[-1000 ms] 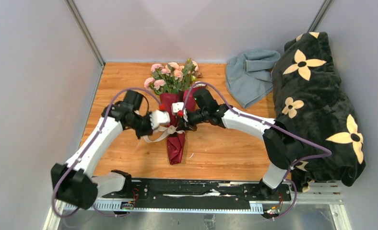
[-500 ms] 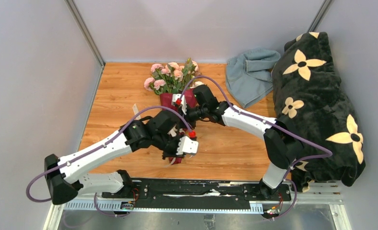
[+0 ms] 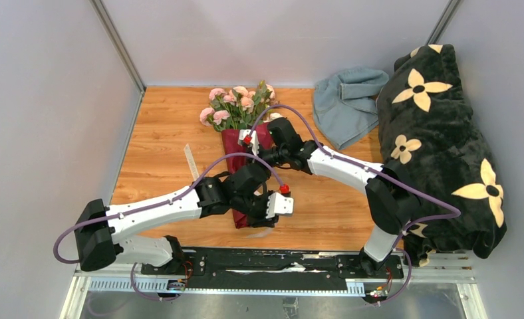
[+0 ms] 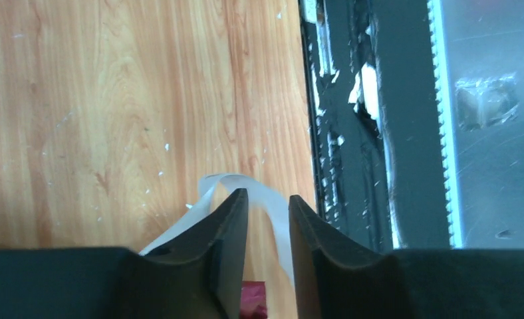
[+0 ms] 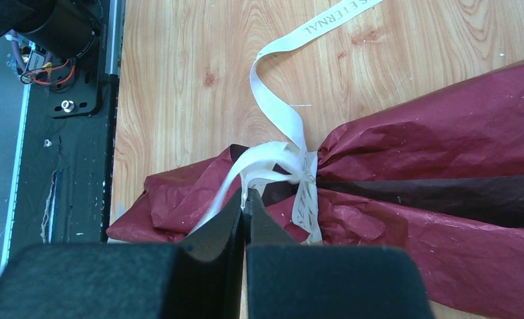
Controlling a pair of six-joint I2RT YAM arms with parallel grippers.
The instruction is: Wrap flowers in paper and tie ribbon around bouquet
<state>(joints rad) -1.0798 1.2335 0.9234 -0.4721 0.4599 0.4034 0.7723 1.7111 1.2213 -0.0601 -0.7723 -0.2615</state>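
The bouquet lies on the wooden table, pink flowers [image 3: 236,105] at the far end and dark red paper [image 3: 234,143] [image 5: 445,133] tapering toward me. A cream ribbon [image 5: 279,109] is knotted round the cone's waist, one tail trailing on the wood [image 3: 191,159]. My right gripper [image 3: 247,142] [image 5: 246,196] is shut on a ribbon strand right at the knot. My left gripper [image 3: 276,212] [image 4: 268,199] hovers beside the cone's narrow end with its jaws slightly apart. A ribbon loop [image 4: 217,179] curls over one fingertip and hangs loose through the gap.
A grey-blue cloth [image 3: 344,106] lies at the back right. A black blanket with cream flowers [image 3: 439,139] fills the right side. The black base rail [image 3: 272,262] [image 4: 352,133] runs along the near edge, close to my left gripper. Grey walls enclose the table.
My left arm swung from the bouquet's left side across to the near right of the cone's narrow end, and its jaws have parted. The right gripper stayed at the knot.
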